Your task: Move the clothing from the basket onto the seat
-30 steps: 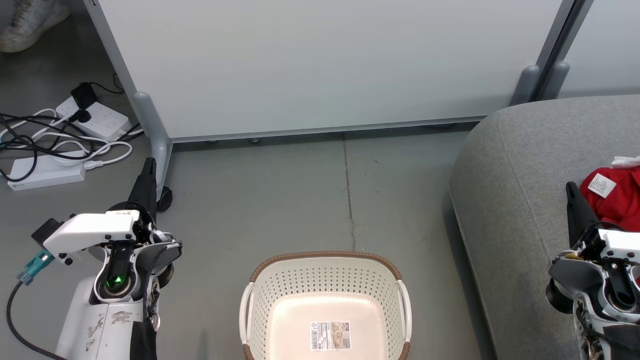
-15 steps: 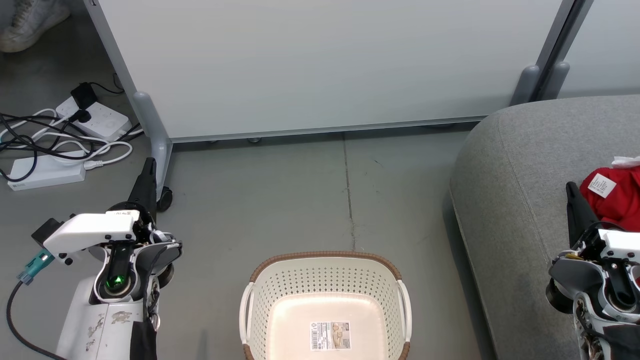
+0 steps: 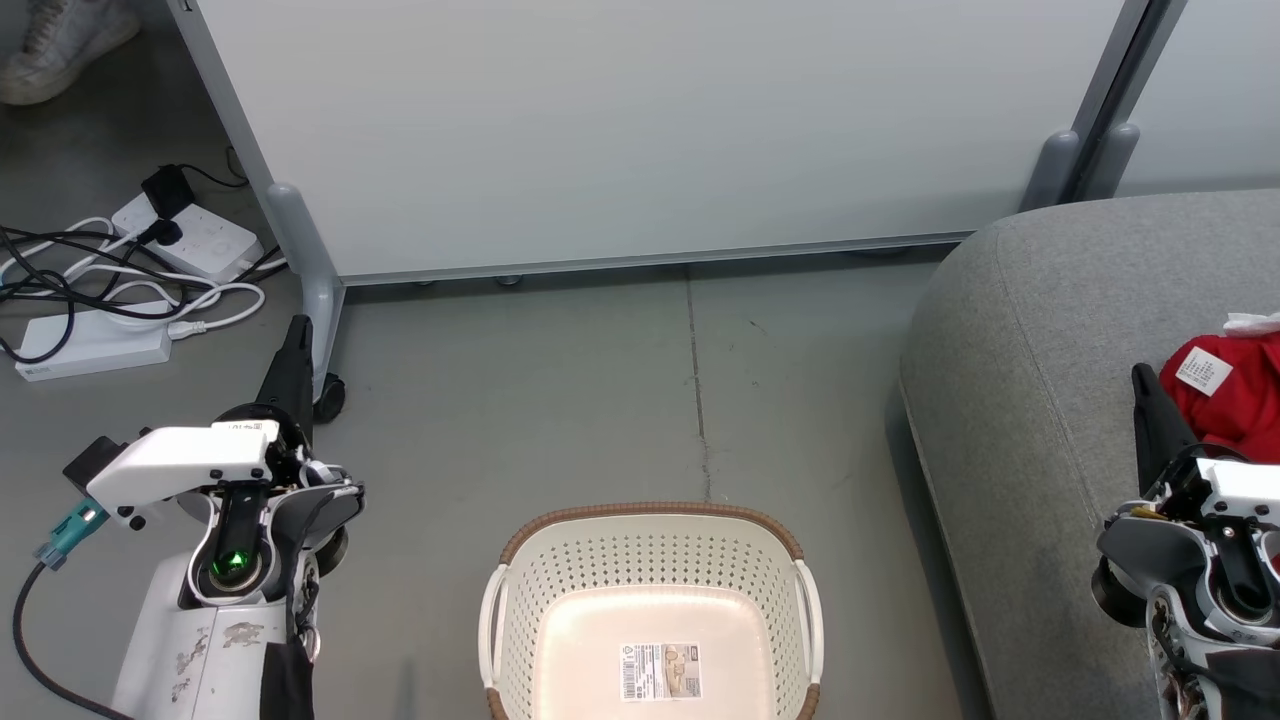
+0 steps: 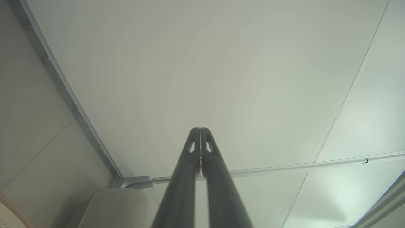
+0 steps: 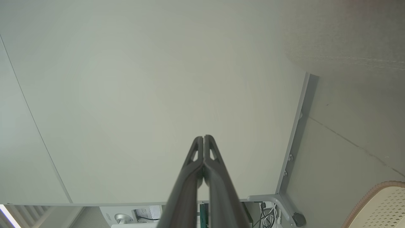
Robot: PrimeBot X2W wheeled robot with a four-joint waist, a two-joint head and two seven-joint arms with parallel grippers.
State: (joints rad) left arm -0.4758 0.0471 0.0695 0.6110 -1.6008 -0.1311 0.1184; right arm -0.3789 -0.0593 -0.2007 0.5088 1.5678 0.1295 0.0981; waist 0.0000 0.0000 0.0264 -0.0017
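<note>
Bright red clothing (image 3: 1245,410), white tag (image 3: 1205,370) showing, heaped on grey seat (image 3: 1040,330).
Cream perforated, brown-rimmed basket (image 3: 650,560) beside it; left gripper (image 4: 200,130) and right gripper (image 5: 203,137) clenched, grasping nothing.

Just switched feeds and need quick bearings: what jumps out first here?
The red clothing lies on the grey seat at the right edge. The cream basket on the floor at bottom centre holds just its label sticker. A tangle of cables and power strips sits upper left.
</note>
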